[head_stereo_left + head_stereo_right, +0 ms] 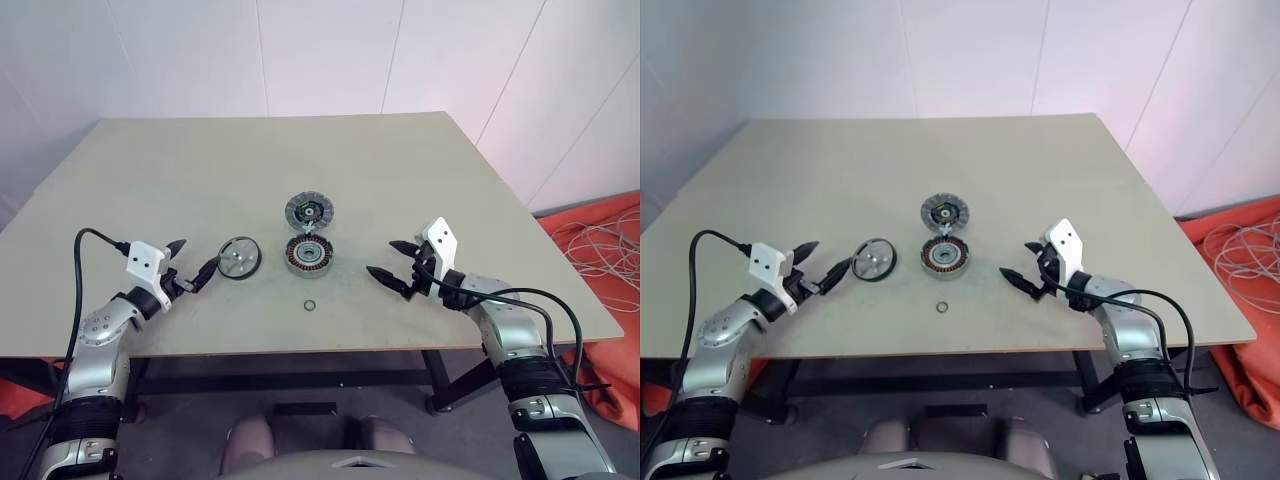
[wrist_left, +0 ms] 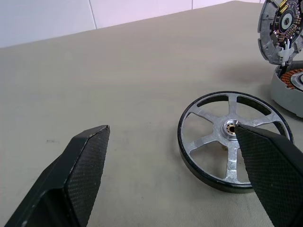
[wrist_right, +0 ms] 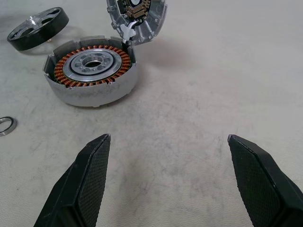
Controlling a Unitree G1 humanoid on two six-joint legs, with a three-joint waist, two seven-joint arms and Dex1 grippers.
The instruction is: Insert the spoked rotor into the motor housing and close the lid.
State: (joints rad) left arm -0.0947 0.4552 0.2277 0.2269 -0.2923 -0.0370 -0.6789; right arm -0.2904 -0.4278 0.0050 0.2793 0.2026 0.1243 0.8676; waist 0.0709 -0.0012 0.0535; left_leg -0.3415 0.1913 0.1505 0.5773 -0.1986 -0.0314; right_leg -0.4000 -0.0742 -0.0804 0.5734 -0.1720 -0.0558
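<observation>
The spoked rotor (image 1: 239, 258) rests tilted on the table, silver spokes up, black rim around it. My left gripper (image 1: 192, 258) is open just left of it; in the left wrist view one fingertip overlaps the rotor (image 2: 230, 109) near its hub, and whether it touches I cannot tell. The motor housing (image 1: 310, 255) sits right of the rotor, its coppery windings (image 3: 92, 68) ringing a silver centre. The lid (image 1: 308, 211) sits tilted at the housing's far rim, joined to it by short wires. My right gripper (image 1: 383, 258) is open and empty, right of the housing.
A tiny thin ring (image 1: 310, 305) lies in front of the housing, near the table's front edge. The tan table (image 1: 200, 170) has bare room behind and to both sides. Orange cloth and coiled cables (image 1: 600, 240) lie on the floor at the right.
</observation>
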